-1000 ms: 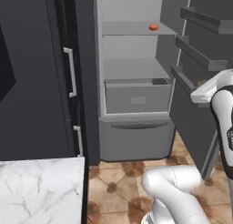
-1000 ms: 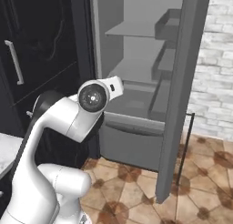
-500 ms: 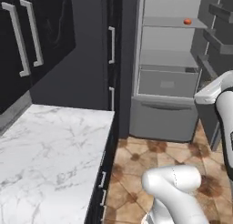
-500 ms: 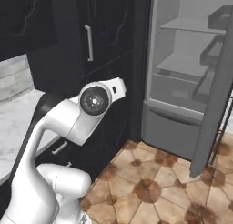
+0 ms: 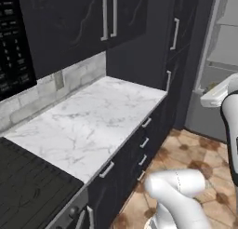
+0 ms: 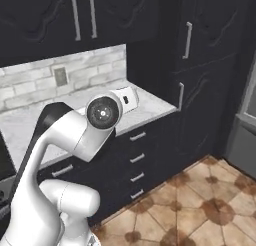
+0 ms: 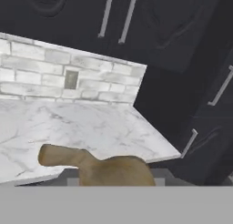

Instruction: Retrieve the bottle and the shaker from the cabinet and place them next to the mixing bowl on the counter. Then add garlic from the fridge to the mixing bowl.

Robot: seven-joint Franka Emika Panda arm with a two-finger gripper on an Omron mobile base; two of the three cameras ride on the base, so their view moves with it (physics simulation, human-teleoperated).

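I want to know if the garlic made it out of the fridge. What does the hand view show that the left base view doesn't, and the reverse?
Hand view: a tan-brown lumpy bulb with a stalk, likely the garlic, close in front of the camera and off the worktop, so apparently held.

Left base view: the dark cooktop, the drawers, the tiled floor and the fridge at far right.

Both: the white marble counter, the brick backsplash with its outlet, and the dark wall cabinet with two bar handles.
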